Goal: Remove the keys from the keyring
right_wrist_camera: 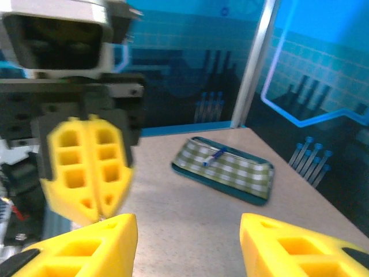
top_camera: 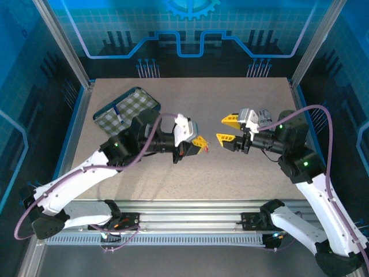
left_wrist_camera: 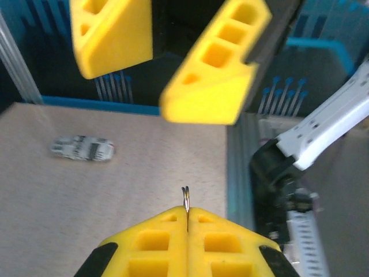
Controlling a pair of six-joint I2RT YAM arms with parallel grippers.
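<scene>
My left gripper (top_camera: pixel 200 143) hovers over the middle of the table, its yellow fingers shut. In the left wrist view a thin metal loop of the keyring (left_wrist_camera: pixel 185 199) sticks up out of the closed seam of the left gripper (left_wrist_camera: pixel 187 212). A speck of its red tag (top_camera: pixel 206 149) shows just beside the fingertips. I cannot make out the keys. My right gripper (top_camera: pixel 227 128) faces the left one from a short distance, open and holding nothing. Its own view shows the right gripper (right_wrist_camera: pixel 187 224) spread wide, with the left gripper's shut fingers (right_wrist_camera: pixel 86 167) ahead.
A green checked pouch with a blue pen on it (top_camera: pixel 127 109) lies in a teal tray at the far left (right_wrist_camera: pixel 225 170). A small grey-and-black patterned cylinder (left_wrist_camera: pixel 83 148) lies on the table beyond the grippers. Blue walls and metal posts ring the table.
</scene>
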